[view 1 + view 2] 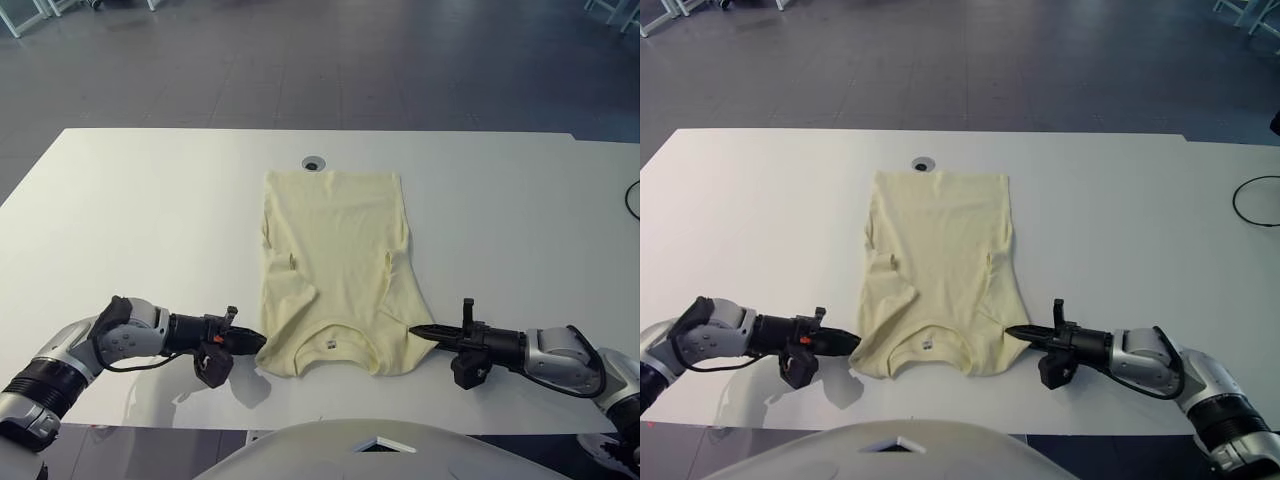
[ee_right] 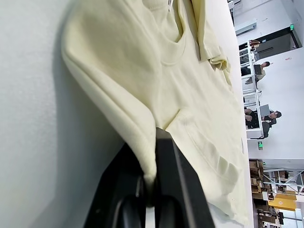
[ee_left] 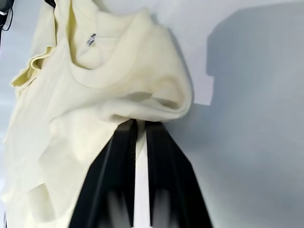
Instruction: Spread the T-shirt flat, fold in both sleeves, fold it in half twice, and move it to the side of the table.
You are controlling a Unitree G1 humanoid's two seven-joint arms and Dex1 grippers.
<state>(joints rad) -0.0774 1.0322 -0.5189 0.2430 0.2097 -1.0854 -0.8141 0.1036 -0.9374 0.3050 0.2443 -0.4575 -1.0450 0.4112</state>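
The pale yellow fabric T-shirt [image 1: 335, 270] lies on the white counter [image 1: 150, 220], between your two pincers. The left pincer [image 1: 255, 342] and the right pincer [image 1: 418, 331] each pinch a near shoulder corner. The cloth looks light and limp, so grip all layers there.

One pale yellow T-shirt [image 1: 335, 270], one white table [image 1: 150, 220] with one round port [image 1: 314, 162], one black cable loop [image 1: 1234, 202], and two grippers, the left gripper [image 1: 255, 342] and the right gripper [image 1: 418, 331], each with two black fingers [image 3: 118, 171]
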